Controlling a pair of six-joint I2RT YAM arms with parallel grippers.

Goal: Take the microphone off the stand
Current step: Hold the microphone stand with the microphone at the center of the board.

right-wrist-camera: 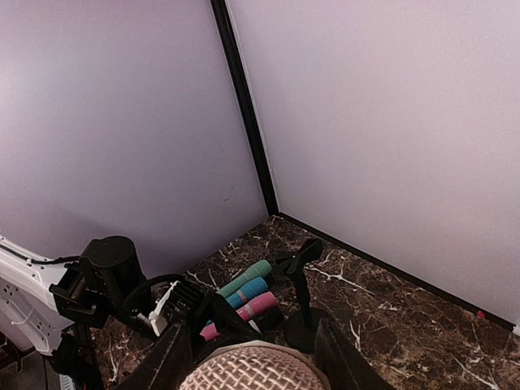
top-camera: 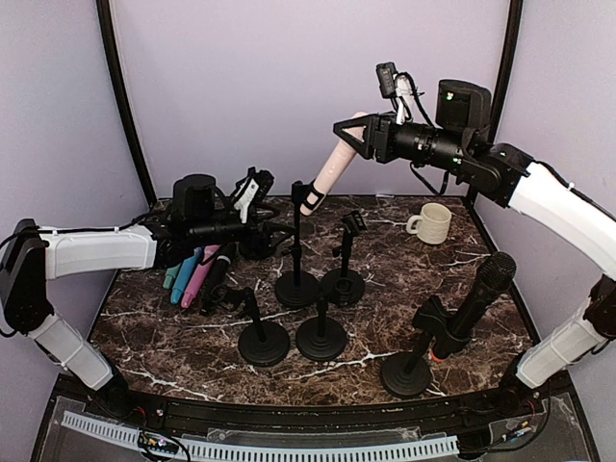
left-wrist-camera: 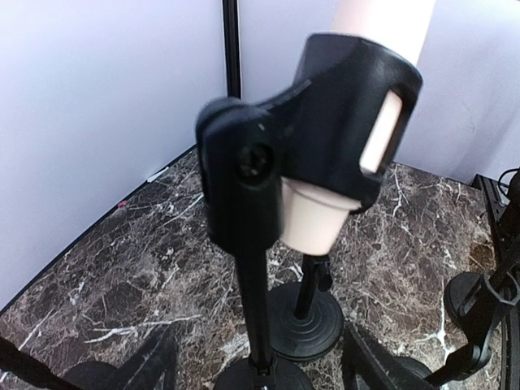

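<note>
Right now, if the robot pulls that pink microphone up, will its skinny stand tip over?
It might wobble. The stand is a thin post with the long microphone leaning out up top, so it looks top-heavy. Its round base looks wide and probably heavy, which should help. The clip wraps the handle snugly, so it could drag the stand along.

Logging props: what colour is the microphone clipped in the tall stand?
The microphone is pale peach-pink; clearest in the left wrist view.

There's the pale pink microphone (top-camera: 332, 166), tilted in the clip of the black stand (top-camera: 295, 252), mesh head up-right, butt end poking out below.
</note>
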